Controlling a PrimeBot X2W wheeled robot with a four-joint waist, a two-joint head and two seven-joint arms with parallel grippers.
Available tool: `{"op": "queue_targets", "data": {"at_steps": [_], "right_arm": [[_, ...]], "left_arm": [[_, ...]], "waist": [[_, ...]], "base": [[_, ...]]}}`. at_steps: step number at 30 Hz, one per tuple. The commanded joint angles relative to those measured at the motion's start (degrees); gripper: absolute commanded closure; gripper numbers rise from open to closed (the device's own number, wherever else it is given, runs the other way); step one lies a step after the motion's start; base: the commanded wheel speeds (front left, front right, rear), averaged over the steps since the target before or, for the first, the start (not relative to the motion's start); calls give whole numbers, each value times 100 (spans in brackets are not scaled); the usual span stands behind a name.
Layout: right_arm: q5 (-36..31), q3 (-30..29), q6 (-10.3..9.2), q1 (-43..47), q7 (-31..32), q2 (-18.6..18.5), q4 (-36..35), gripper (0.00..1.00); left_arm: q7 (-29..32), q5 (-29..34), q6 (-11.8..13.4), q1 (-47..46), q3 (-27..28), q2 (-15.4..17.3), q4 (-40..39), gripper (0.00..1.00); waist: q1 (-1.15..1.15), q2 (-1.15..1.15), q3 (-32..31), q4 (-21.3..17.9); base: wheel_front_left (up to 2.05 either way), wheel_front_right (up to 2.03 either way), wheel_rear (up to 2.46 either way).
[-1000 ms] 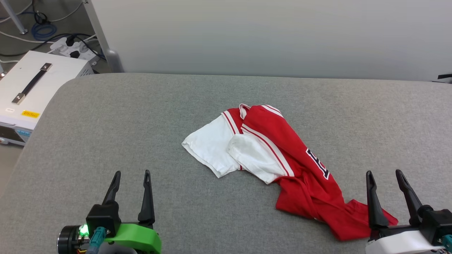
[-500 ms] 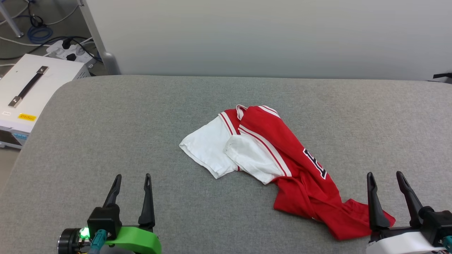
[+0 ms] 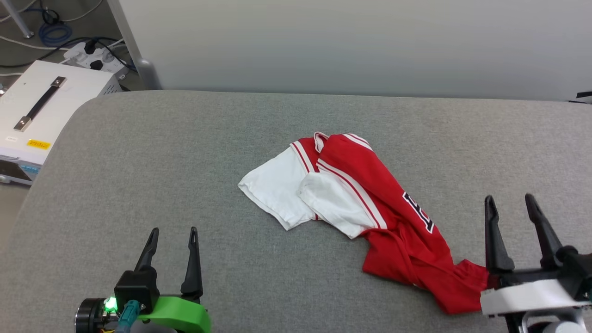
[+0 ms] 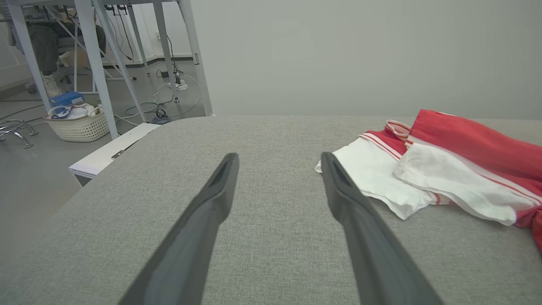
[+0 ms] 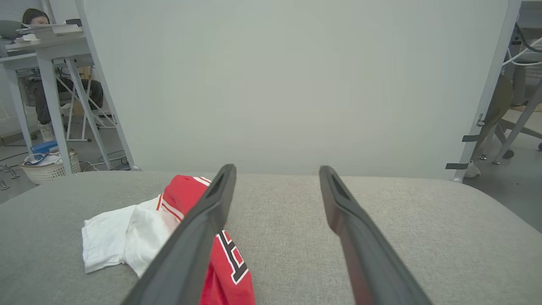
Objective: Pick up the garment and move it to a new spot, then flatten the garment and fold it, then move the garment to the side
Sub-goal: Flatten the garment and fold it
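One garment, a red T-shirt with two white sleeves, lies crumpled just right of the frame's middle on the single grey surface, its red body trailing to the lower right. Two claws show, both spread wide and grasping nothing: the left claw at the lower left, well apart from the shirt, and the right claw at the lower right, its base at the trailing red end. One white box with one black handle sits upper left

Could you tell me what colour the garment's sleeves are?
The sleeves are white; clearest in the left wrist view.
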Motion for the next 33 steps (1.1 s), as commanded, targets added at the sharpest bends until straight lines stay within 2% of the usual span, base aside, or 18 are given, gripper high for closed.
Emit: {"op": "queue_targets", "data": {"at_steps": [1, 6, 10, 12, 13, 17, 19, 24, 30, 33], "right_arm": [[-19, 23, -4, -262, -28, -11, -113, 0], [-233, 229, -4, -1023, -28, -90, -389, 0], [-192, 675, -4, -1715, -28, -521, -354, 0], [-86, 1040, -4, -2070, -28, -798, -206, 0], [86, 1583, -4, -2472, -28, -1130, 31, 0], [504, 2851, -4, -3200, 50, -1760, 677, 0], [911, 3529, -4, -3576, 461, -1999, 1001, 0], [1866, 5104, -4, -4463, 2012, -2554, 1488, 0], [2901, 6242, -4, -5095, 3609, -2904, 1719, 0], [3105, 6690, -4, -5343, 4133, -3044, 1782, 0]], "left_arm": [[-33, 29, -4, -65, 5, -34, -38, 0], [-33, 15, 21, -190, 4, -42, -107, 0], [-33, -9, 34, -282, 17, -47, -142, 0], [-33, -21, 37, -321, 28, -49, -150, 0], [-33, -30, 39, -359, 31, -50, -154, 0], [-33, -38, 45, -415, -5, -53, -163, 0], [-33, -46, 49, -444, -26, -54, -166, 0], [-33, -105, 82, -524, -103, -55, -193, 0], [-33, -218, 155, -637, -231, -56, -238, 0], [-33, -285, 198, -720, -312, -56, -257, 0]], "waist": [[0, 0, 87, 83], [0, 0, 274, 296], [0, 0, 429, 462], [0, 0, 487, 523], [0, 0, 537, 575], [0, 0, 608, 664], [0, 0, 647, 704], [0, 0, 793, 805], [0, 0, 1060, 923], [0, 0, 1229, 999]], "base": [[0, 0, 0], [0, 0, 0], [0, 0, 0], [0, 0, 0], [0, 0, 0], [0, 0, 0], [0, 0, 0], [0, 0, 0], [0, 0, 0], [0, 0, 0]]}}
